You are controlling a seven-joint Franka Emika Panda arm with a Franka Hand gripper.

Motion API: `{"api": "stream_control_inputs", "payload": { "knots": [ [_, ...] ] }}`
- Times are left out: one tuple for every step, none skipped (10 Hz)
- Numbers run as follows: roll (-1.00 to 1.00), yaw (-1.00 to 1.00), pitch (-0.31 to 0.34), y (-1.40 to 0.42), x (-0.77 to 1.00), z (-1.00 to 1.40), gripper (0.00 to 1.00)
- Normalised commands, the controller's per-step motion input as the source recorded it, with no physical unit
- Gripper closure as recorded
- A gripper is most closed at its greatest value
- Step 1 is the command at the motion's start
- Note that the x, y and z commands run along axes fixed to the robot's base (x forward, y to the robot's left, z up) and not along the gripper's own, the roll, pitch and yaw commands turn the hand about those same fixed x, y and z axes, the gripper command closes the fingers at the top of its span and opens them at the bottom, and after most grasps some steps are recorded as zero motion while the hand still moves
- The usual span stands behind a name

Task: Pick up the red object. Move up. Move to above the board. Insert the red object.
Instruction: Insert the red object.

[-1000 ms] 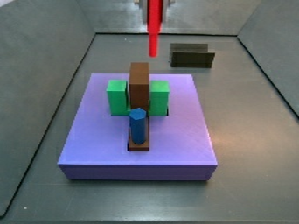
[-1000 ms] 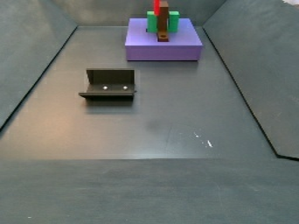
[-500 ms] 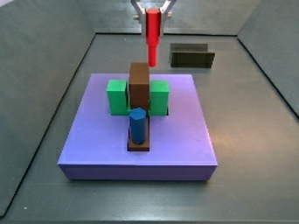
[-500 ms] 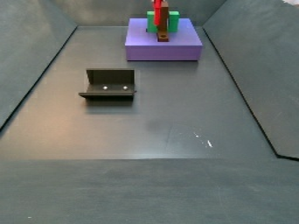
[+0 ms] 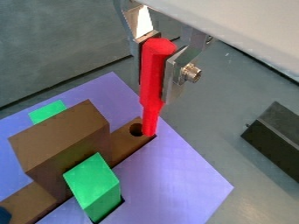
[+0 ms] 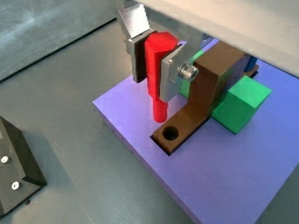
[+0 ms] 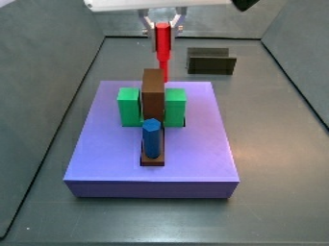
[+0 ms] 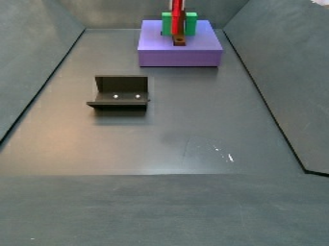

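Observation:
My gripper (image 5: 156,61) is shut on the red object (image 5: 152,83), a thin bright-red peg held upright. It also shows in a wrist view (image 6: 158,74). The peg's lower tip hangs close above a round hole (image 6: 173,135) in the end of the brown strip on the lavender board (image 6: 128,114). In a side view the gripper (image 7: 164,21) holds the peg (image 7: 164,46) over the board's (image 7: 193,154) far edge, behind the brown block (image 7: 154,94). Green blocks (image 7: 129,106) flank the brown block. In a side view the peg (image 8: 178,12) stands over the board (image 8: 180,53).
A blue peg (image 7: 150,137) stands upright in the near end of the brown strip. A small dark olive box (image 7: 211,61) lies beyond the board, also in a wrist view (image 5: 274,131). The fixture (image 8: 119,93) stands on the grey floor, walled by grey panels.
My gripper has come down with the red object in it. The peg's tip has dropped behind the brown block, close to the board. The blocks and the blue peg have not moved.

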Motion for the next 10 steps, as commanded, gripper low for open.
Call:
{"api": "stream_control_inputs", "payload": {
  "knots": [
    [-0.03, 0.00, -0.027, 0.00, -0.07, -0.16, 1.00],
    [-0.02, 0.00, -0.043, 0.00, -0.12, -0.21, 1.00],
    [-0.05, 0.00, -0.057, 0.00, -0.09, -0.17, 1.00],
    [-0.12, 0.00, -0.089, 0.00, 0.00, -0.12, 1.00],
    [-0.13, 0.00, -0.080, 0.00, 0.00, -0.13, 1.00],
    [-0.12, 0.00, -0.063, 0.00, 0.00, -0.15, 1.00],
    [-0.14, 0.00, -0.064, 0.00, 0.00, -0.11, 1.00],
    [-0.12, 0.00, -0.066, 0.00, 0.00, -0.15, 1.00],
    [-0.11, -0.02, -0.059, 0.00, -0.11, -0.13, 1.00],
    [-0.12, 0.00, -0.060, 0.02, -0.16, 0.00, 1.00]
  ]
}}
